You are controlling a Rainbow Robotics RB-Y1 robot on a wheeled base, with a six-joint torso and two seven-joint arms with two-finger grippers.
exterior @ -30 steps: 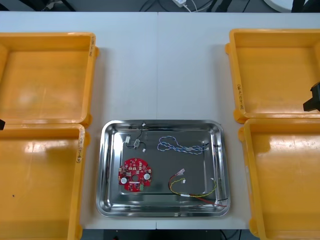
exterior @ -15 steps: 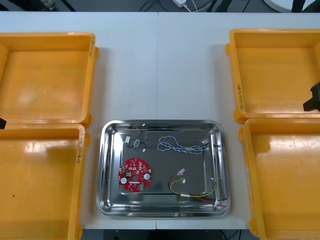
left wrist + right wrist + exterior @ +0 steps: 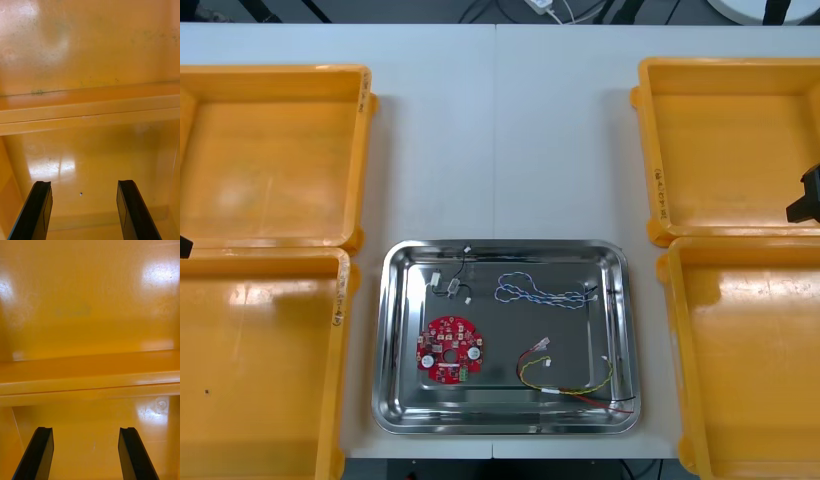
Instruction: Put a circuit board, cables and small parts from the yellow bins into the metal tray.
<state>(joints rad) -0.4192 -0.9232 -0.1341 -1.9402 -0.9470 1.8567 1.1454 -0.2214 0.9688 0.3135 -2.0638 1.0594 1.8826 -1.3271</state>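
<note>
Tray (image 3: 383,340) of shiny metal sits at the near middle of the table (image 3: 500,130), between the yellow bins (image 3: 275,155), with its long axis side to side. Inside it, the red circuit board (image 3: 450,350) lies near-left, the blue and white cable (image 3: 540,293) stretches left to right, and the red and yellow cable (image 3: 570,378) runs toward the near-right corner.

In the right wrist view, the right gripper (image 3: 85,437) hangs over a bin floor, fingers wide apart and holding nothing.

In the left wrist view, the left gripper (image 3: 83,189) does the same.

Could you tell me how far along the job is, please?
Done: the metal tray holds the circuit board, blue and white cable, red and yellow cable and a small black cable. In hand: nothing; left end effector and right end effector hang open over bare-looking yellow bins. Left: apparently nothing.
</note>
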